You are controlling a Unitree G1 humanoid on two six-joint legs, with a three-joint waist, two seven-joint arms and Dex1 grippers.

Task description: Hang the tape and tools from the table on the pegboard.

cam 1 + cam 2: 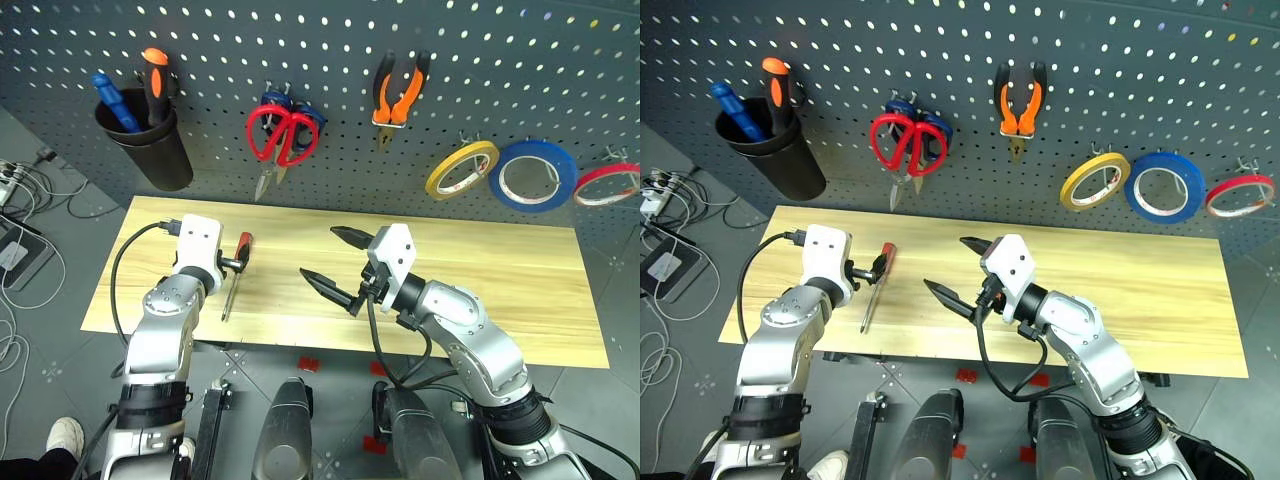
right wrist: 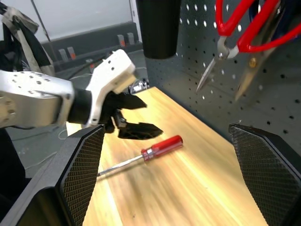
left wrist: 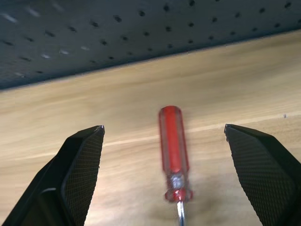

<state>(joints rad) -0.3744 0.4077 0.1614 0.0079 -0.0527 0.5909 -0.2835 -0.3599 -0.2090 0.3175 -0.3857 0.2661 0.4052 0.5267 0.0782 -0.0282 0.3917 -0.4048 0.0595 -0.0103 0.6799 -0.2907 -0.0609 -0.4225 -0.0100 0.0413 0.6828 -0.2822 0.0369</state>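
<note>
Red-handled screwdriver lying on table, handle toward pegboard. Left gripper sitting right at handle, fingers spread. Right gripper hovering mid-table, fingers wide apart, holding nothing. Red scissors, orange pliers, yellow tape, blue roll, red roll hanging on pegboard. Black cup holding two screwdrivers.

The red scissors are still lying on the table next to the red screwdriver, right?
No. The red scissors already hang on the pegboard, as the left eye view shows. The red screwdriver does lie on the table.
</note>
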